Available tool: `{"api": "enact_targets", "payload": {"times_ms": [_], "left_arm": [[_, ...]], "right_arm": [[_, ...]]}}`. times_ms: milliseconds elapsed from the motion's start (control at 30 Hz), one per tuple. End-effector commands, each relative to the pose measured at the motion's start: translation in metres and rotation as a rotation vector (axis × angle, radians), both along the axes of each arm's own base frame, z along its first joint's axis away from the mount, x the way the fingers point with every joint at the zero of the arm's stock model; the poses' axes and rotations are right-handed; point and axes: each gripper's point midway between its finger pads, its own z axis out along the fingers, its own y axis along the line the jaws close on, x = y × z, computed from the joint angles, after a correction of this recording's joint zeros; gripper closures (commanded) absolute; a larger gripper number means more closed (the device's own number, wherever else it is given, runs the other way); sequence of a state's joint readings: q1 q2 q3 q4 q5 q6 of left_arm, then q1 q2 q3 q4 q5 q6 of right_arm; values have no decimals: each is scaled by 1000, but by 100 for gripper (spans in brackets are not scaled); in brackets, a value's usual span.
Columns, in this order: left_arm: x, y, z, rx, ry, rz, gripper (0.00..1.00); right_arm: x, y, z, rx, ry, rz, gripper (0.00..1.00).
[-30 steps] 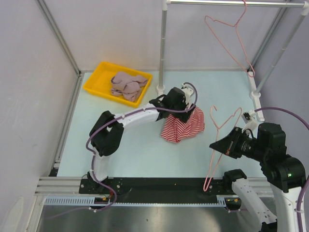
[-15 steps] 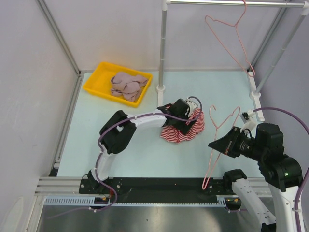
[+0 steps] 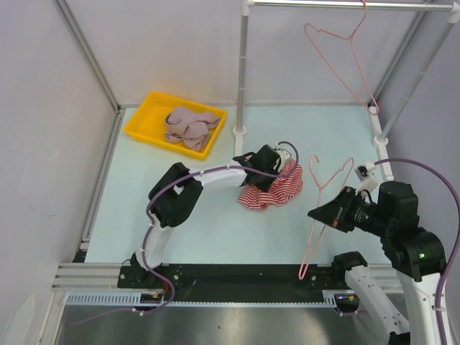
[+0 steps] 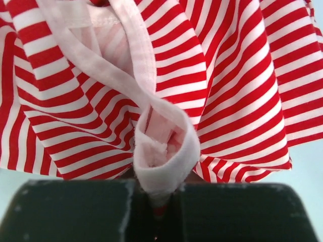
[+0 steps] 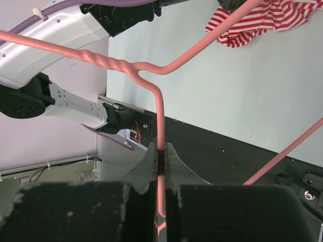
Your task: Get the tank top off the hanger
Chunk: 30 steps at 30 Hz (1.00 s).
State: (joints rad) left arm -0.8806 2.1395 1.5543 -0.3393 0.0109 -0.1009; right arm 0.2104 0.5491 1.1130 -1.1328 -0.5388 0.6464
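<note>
- The red-and-white striped tank top [image 3: 272,192] lies crumpled on the pale worktop [image 3: 208,230], about midway between its near and far edges and a little right of centre.
- The left tool [image 3: 282,172] sits at the far edge of the heap. In the left wrist view its jaws are pinched narrow on a folded loop of the garment's white edging [image 4: 161,161], and the striped cloth fans out beyond it.
- The right tool [image 3: 318,215] is raised at the right of the scene, to the right of the tank top and apart from it. Its jaws are clamped tight on the pink wire hanger [image 3: 321,205].
- In the right wrist view the wire [image 5: 159,116] runs straight down into the slit between the two jaws. The tank top shows only at the upper right corner [image 5: 262,22], separate from the hanger.
- A second pink wire hanger [image 3: 345,57] hangs from the metal rail [image 3: 345,5] at the far right.
- A yellow plastic tray [image 3: 144,118] holding beige cloth [image 3: 190,126] stands at the far left of the worktop, well apart from the tank top.
</note>
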Motion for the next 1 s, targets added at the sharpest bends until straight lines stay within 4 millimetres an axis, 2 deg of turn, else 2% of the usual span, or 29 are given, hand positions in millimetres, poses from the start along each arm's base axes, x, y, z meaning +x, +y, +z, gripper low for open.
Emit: {"api": "enact_targets", "payload": {"times_ms": [0, 67, 133, 200, 233, 300, 333, 400, 433, 500, 600, 667, 700, 767, 800, 867, 900, 967], "left_arm": [[0, 6, 20, -6, -11, 6, 100], [1, 9, 34, -24, -30, 14, 100], [10, 19, 58, -43, -79, 58, 100], [18, 30, 72, -53, -105, 106, 100], [27, 40, 90, -78, -129, 138, 100], [38, 57, 109, -93, -161, 193, 100], [49, 71, 131, -122, -192, 241, 100], [62, 90, 154, -135, -237, 307, 100], [73, 108, 168, -148, -265, 358, 100], [87, 133, 205, -178, -336, 437, 100], [120, 187, 249, -212, -424, 572, 100], [134, 211, 264, -221, -457, 620, 100], [148, 233, 278, -233, -487, 671, 100], [163, 255, 285, -243, -504, 720, 100], [179, 275, 287, -244, -509, 766, 100], [194, 289, 288, -270, -494, 795, 100], [210, 305, 284, -269, -486, 831, 100], [224, 316, 277, -285, -470, 871, 100]], "right_arm": [[5, 3, 10, 16, -48, 15, 100], [7, 3, 9, 14, -49, 13, 100], [8, 3, 9, 12, -49, 14, 100], [10, 4, 8, 8, -46, 16, 100], [11, 4, 8, 6, -47, 15, 100], [12, 4, 5, 5, -42, 17, 100], [13, 4, 5, 5, -40, 17, 100], [15, 5, 4, 8, -39, 21, 100], [15, 6, 3, 6, -38, 23, 100], [17, 6, 3, 7, -37, 26, 100], [21, 8, 3, 9, -37, 28, 100], [23, 8, 4, 9, -38, 32, 100], [24, 9, 4, 10, -37, 34, 100], [27, 10, 6, 14, -41, 35, 100], [28, 11, 6, 16, -39, 38, 100], [33, 12, 6, 18, -38, 40, 100], [34, 13, 6, 19, -36, 41, 100], [40, 14, 5, 19, -31, 43, 100]]}}
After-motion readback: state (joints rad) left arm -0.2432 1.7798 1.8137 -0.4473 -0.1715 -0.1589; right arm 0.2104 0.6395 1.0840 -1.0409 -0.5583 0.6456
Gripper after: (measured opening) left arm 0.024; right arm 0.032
